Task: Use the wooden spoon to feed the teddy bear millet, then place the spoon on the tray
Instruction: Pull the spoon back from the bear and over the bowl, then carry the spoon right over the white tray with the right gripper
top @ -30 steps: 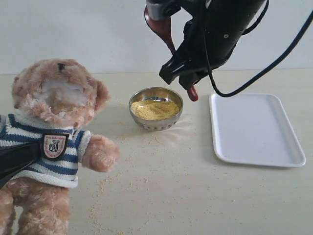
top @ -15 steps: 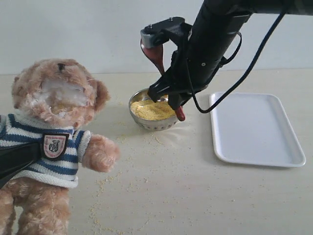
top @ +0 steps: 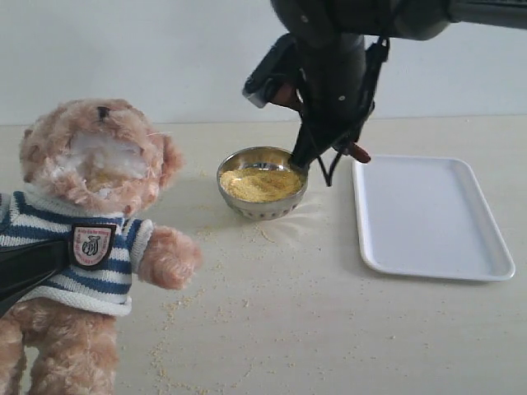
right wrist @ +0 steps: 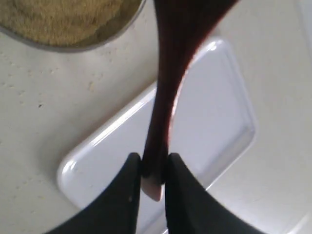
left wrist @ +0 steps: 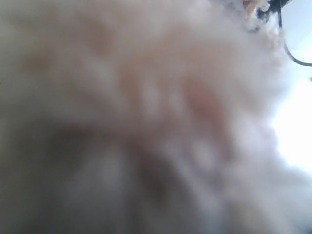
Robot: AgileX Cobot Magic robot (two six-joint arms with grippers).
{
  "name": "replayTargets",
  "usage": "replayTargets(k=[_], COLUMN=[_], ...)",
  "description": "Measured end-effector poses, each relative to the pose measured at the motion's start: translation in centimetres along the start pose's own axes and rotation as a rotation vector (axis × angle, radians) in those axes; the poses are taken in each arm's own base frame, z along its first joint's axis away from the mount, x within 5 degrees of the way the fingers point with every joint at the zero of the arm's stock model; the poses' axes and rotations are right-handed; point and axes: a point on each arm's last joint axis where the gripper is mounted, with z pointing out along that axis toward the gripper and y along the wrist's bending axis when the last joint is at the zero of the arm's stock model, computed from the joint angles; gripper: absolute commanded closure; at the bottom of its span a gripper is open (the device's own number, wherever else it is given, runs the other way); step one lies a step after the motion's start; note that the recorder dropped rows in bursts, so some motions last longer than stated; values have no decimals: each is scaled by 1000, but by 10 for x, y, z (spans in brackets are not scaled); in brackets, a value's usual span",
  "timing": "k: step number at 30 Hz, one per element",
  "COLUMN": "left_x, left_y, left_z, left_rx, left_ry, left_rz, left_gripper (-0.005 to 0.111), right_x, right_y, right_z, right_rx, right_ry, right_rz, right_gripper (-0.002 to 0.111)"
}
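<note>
The right gripper (right wrist: 153, 168) is pinched tight on just the handle tip of the wooden spoon (right wrist: 167, 73) beside the bowl (top: 257, 209) of millet (top: 259, 183), so a hard scoop could twist it loose and spill grain, while fur on the teddy bear (top: 90, 164) hides the left gripper's state.

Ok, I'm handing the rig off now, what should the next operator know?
Right gripper: shut on spoon handle, above the bowl rim.
Left gripper: against bear; jaws hidden by fur.
Millet in bowl, grains scattered on table.
Tray right of bowl, nothing on it.
Done: spoon in hand. Left, likely: scoop, feed bear, spoon to tray.
</note>
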Motion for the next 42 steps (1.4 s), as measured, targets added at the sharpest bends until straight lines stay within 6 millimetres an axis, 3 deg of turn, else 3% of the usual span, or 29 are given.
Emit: replayTargets(k=[4,11,22,26,32,38,42], left_x=[0,0,0,0,0,0,0], left_y=[0,0,0,0,0,0,0], left_z=[0,0,0,0,0,0,0], left_rx=[0,0,0,0,0,0,0], left_ry=[0,0,0,0,0,0,0], left_rz=[0,0,0,0,0,0,0], left_gripper=[102,102,102,102,102,102,102], right_x=[-25,-45,-50,-48,-33,-9,2], right_y=[23,54,56,50,17,-8,-21], right_z=[4,50,50,40,36,44,33], right_rx=[167,400,499,480,380,97,-91], right_ry=[0,94,87,71,77,93,46], right_rz=[-157,-364,-404,-369,-229,-39,63], right_gripper=[108,108,108,108,108,108,108])
